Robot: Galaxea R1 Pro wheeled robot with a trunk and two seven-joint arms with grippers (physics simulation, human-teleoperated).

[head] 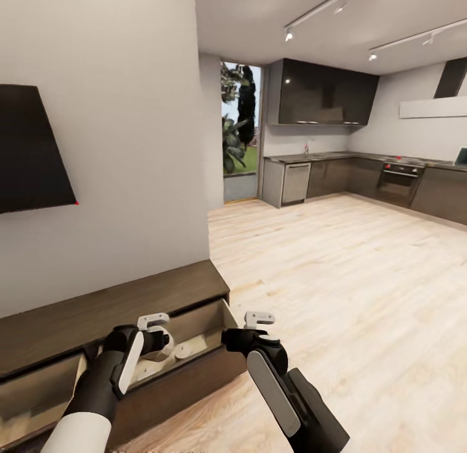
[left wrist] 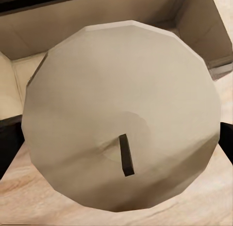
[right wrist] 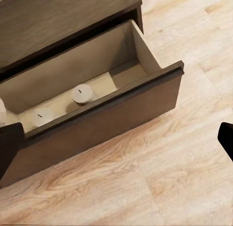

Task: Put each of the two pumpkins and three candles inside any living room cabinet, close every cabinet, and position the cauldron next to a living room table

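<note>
Candles come first here: two of them [right wrist: 81,93] [right wrist: 42,116] already lie in the open drawer [right wrist: 141,51] of the cabinet [head: 117,304], side by side on its pale floor. We hold the third candle [left wrist: 121,114] in the left end effector [head: 155,339], closed on it and hanging over that same drawer; the left wrist view looks straight down on its round top and dark wick, with the drawer's beige interior beyond. The right end effector [head: 259,321] hovers just right of the drawer's near corner, above the wooden floor [head: 337,278], and we cannot tell whether it is open or closed. A second drawer [head: 39,388], further left, also stands pulled out.

We judge the task partly done. Once this candle is released, all three should be stored. What we reckon remains is the two pumpkins, both drawers to push shut, and the cauldron to set beside the table.
</note>
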